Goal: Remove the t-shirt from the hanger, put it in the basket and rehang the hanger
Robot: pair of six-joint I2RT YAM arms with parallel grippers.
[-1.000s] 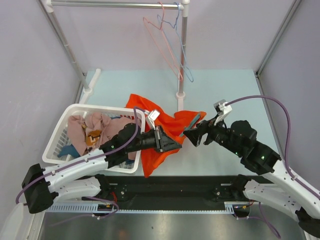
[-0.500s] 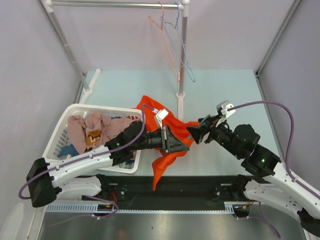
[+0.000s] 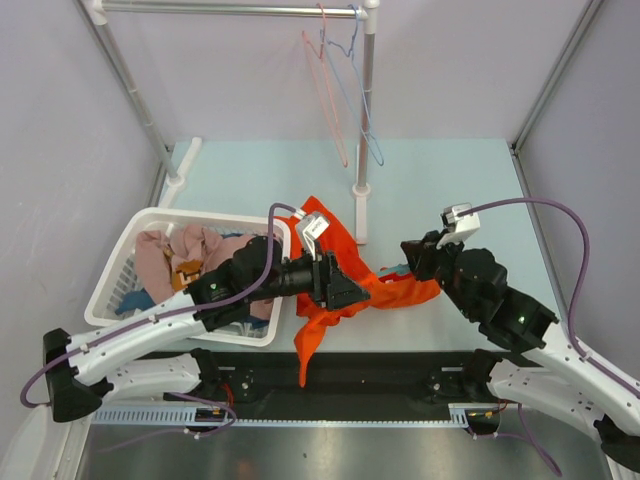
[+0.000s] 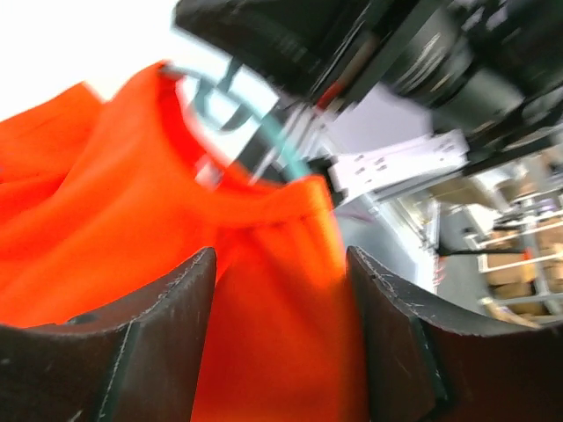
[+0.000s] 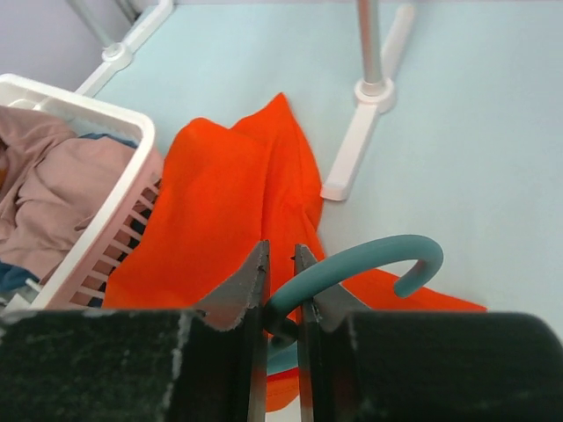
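Orange t-shirt (image 3: 400, 292) is slung between the arms over the table (image 3: 450, 180), one tail dangling.
Left gripper (image 4: 281, 264): jaws open around bunched cloth below the collar.
Right gripper (image 5: 280, 255): narrow jaws pinch the teal hanger (image 5: 369, 259) hook.
Judged light, limp, stretchy; best gripped at the collar hem.

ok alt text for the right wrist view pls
The right gripper is shut on a teal hanger hook, above an orange t-shirt lying crumpled below. A white basket of clothes sits at left, a white rack foot beyond.
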